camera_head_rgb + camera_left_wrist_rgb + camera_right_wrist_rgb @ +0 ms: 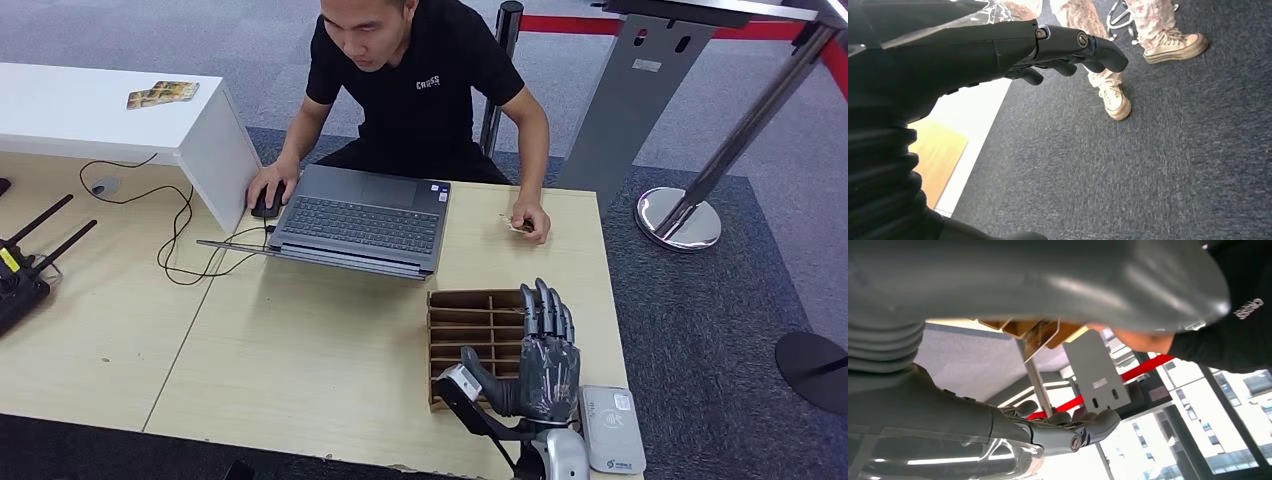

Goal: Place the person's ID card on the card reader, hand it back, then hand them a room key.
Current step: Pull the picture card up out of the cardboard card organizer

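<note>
The right hand, fingers extended and holding nothing, hovers over the slotted wooden organizer near the table's front-right edge, just beside one card reader. The person's hand holds a small card-like item, indistinct, beside one laptop. The left hand hangs over carpet, fingers loosely curled, holding nothing.

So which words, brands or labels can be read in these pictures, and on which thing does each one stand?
"CROSS": small white print on the chest of the person's black T-shirt.
White flat card reader: blue logo print, too small to read.
Grey metal post: white label, unreadable.
Right wrist view: white shirt print, blurred.
</note>
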Motion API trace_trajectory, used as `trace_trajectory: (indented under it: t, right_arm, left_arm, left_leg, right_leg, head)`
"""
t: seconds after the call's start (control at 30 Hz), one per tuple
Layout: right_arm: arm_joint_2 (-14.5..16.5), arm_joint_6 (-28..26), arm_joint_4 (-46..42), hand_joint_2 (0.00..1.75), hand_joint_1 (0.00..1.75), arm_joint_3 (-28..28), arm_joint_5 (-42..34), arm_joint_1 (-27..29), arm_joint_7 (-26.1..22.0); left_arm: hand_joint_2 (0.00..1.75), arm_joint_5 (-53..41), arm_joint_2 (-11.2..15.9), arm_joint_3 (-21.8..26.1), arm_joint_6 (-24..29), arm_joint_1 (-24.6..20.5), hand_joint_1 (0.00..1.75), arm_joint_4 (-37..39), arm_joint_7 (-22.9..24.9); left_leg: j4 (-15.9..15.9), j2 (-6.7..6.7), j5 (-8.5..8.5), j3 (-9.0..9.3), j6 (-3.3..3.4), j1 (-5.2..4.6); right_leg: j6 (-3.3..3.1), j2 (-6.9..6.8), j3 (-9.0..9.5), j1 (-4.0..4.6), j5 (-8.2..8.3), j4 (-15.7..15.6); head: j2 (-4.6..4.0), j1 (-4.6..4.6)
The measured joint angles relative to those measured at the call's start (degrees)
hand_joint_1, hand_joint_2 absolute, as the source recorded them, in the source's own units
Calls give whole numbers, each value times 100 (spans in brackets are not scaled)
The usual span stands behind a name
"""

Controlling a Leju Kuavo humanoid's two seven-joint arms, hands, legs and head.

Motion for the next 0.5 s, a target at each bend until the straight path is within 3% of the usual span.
trace_trajectory:
  t: [0.23,0.5]
  right_arm:
    - [-5,0,90,175,0,-40,155,-78,303]
    - [-110,0,172,175,0,-24,373,-154,963]
  left_arm:
    - [175,48,23,-110,0,1,0,-16,2]
    - [175,88,41,-221,0,2,0,-33,10]
  left_leg:
    - [0,0,0,1,0,0]
    - [0,0,0,0,0,0]
  right_leg:
    - [0,0,0,0,0,0]
    - [0,0,0,0,0,0]
  head:
    - [0,0]
    - [0,-1]
